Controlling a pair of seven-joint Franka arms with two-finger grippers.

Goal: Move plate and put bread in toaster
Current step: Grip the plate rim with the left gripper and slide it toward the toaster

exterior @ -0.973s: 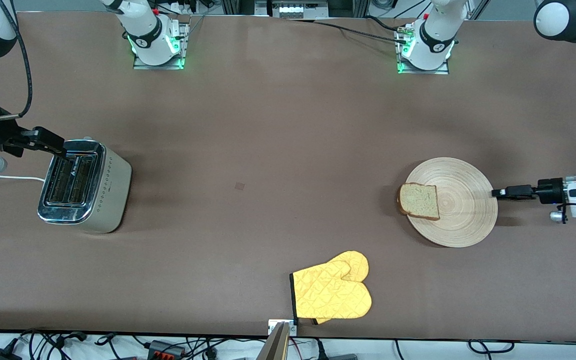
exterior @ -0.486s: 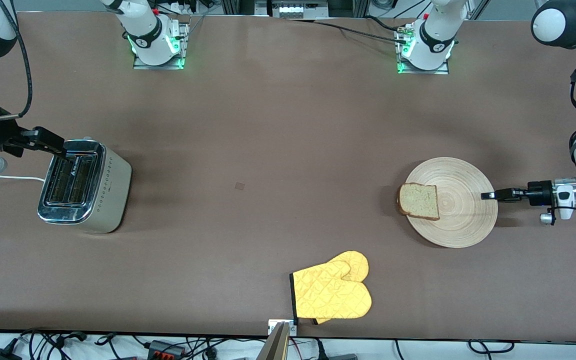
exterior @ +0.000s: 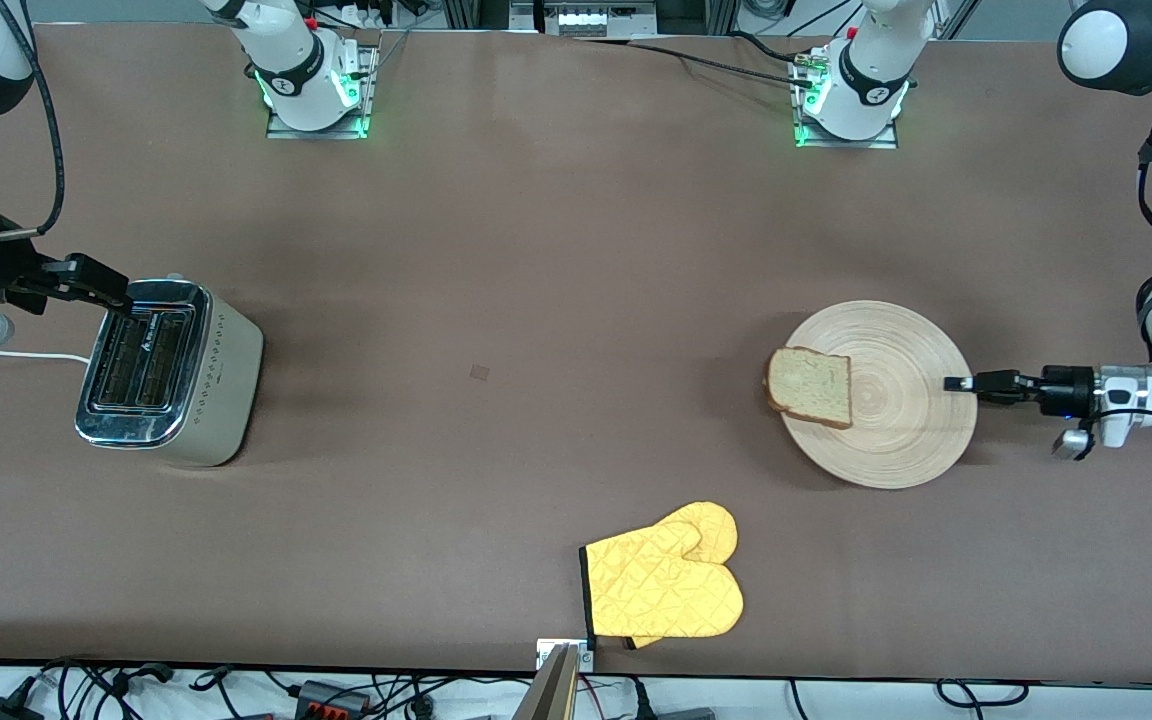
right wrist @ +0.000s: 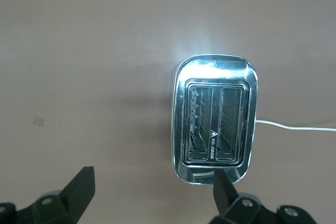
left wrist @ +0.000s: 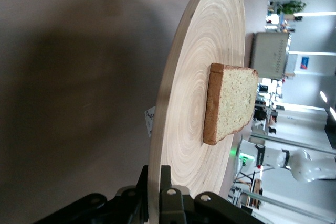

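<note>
The light-wood plate [exterior: 901, 430] lies toward the left arm's end of the table, with the bread [exterior: 811, 387] on the part of it toward the right arm's end. My left gripper [exterior: 958, 384] is shut on the plate's rim at the end away from the bread. The left wrist view shows its jaws pinching the rim of the plate [left wrist: 194, 103], one above and one below, and the bread [left wrist: 233, 100] farther along. The silver toaster [exterior: 171, 375] stands at the right arm's end, slots empty. My right gripper [exterior: 101, 283] waits open at the toaster's edge, with the toaster [right wrist: 214, 119] below it.
A yellow oven mitt [exterior: 666, 585] lies near the table's front edge, nearer to the camera than the plate. The toaster's white cord [exterior: 6, 355] runs off the table's end. Both arm bases stand along the edge farthest from the camera.
My left gripper has closed on the plate's rim. The plate, with the bread on it, has shifted toward the right arm's end. The right arm has not moved.
</note>
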